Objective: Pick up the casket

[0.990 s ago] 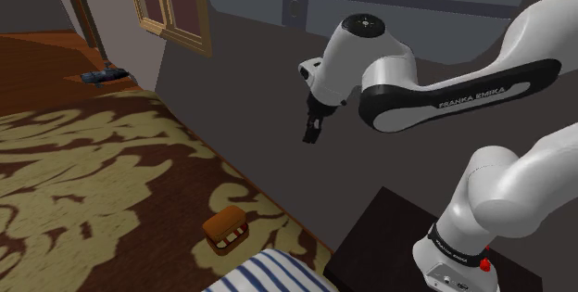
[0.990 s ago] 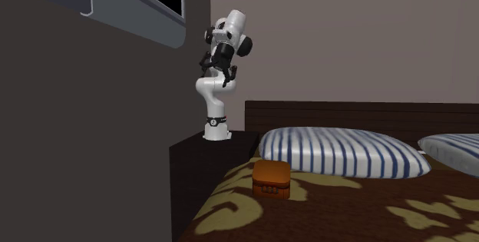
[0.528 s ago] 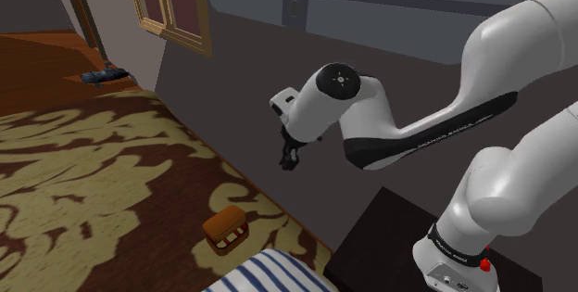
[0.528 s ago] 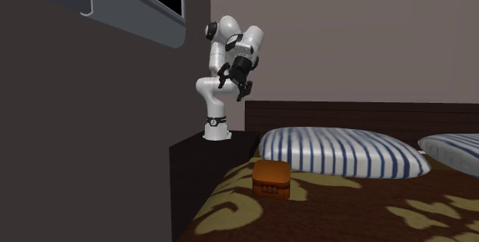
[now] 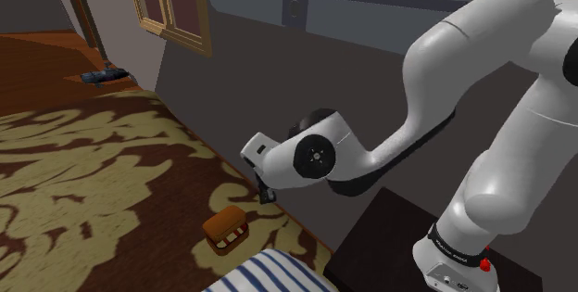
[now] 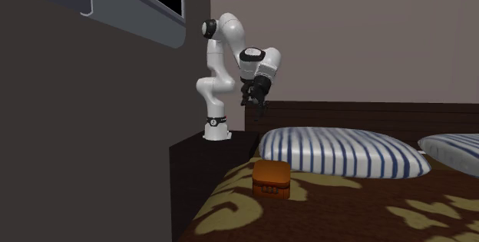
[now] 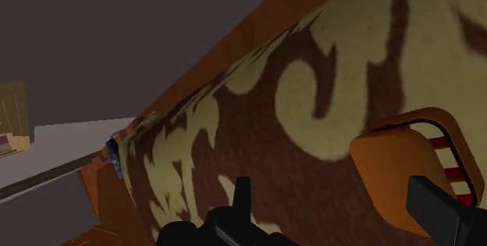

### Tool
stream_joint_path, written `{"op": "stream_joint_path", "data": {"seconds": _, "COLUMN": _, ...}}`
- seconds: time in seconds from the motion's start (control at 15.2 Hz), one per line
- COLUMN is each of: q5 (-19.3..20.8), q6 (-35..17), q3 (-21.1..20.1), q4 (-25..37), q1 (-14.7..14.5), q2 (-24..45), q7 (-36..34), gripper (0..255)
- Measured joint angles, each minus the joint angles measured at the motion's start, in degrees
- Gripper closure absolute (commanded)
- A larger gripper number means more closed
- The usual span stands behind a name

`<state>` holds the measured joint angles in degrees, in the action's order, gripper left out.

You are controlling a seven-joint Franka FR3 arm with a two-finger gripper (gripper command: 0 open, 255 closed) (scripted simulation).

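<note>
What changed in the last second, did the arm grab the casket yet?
The arm swung out from its stand and lowered the gripper toward the bed, down and left in the shoulder view. It now hangs open, above and short of the orange-brown casket; nothing was taken hold of. The casket and striped pillow stayed put.

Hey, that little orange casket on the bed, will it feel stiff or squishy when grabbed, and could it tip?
The casket looks like a boxy shell with rounded corners, so probably stiff. It sits low and wide, flat on the bedspread, so tipping or rolling seems unlikely. Its smooth rounded lid might slip in a grasp.
</note>
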<state>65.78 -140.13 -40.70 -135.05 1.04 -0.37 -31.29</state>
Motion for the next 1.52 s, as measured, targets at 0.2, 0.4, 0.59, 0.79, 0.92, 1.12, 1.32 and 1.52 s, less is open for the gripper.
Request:
{"op": "stream_joint_path", "data": {"seconds": 0.2, "q5": 11.46, "q6": 4.00, "q3": -1.05, "q4": 2.90, "q1": -2.00, "q2": 7.43, "q7": -5.62, "gripper": 0}}
{"op": "stream_joint_path", "data": {"seconds": 0.4, "q5": 22.04, "q6": 9.12, "q3": -0.81, "q4": 5.69, "q1": -5.84, "q2": 15.42, "q7": -10.41, "gripper": 0}}
{"op": "stream_joint_path", "data": {"seconds": 0.59, "q5": 30.94, "q6": 13.79, "q3": 0.64, "q4": 8.75, "q1": -10.01, "q2": 23.01, "q7": -12.94, "gripper": 0}}
{"op": "stream_joint_path", "data": {"seconds": 0.79, "q5": 38.54, "q6": 17.69, "q3": 2.66, "q4": 12.19, "q1": -14.15, "q2": 29.97, "q7": -13.65, "gripper": 0}}
{"op": "stream_joint_path", "data": {"seconds": 0.92, "q5": 41.48, "q6": 19.34, "q3": 3.51, "q4": 13.47, "q1": -16.04, "q2": 32.79, "q7": -13.98, "gripper": 0}}
{"op": "stream_joint_path", "data": {"seconds": 1.12, "q5": 43.84, "q6": 20.50, "q3": 4.61, "q4": 14.48, "q1": -17.09, "q2": 35.38, "q7": -15.20, "gripper": 0}}
{"op": "stream_joint_path", "data": {"seconds": 1.32, "q5": 45.91, "q6": 21.64, "q3": 5.58, "q4": 15.62, "q1": -17.44, "q2": 37.16, "q7": -16.62, "gripper": 0}}
{"op": "stream_joint_path", "data": {"seconds": 1.52, "q5": 47.11, "q6": 24.15, "q3": 5.64, "q4": 16.29, "q1": -17.84, "q2": 38.37, "q7": -17.67, "gripper": 255}}
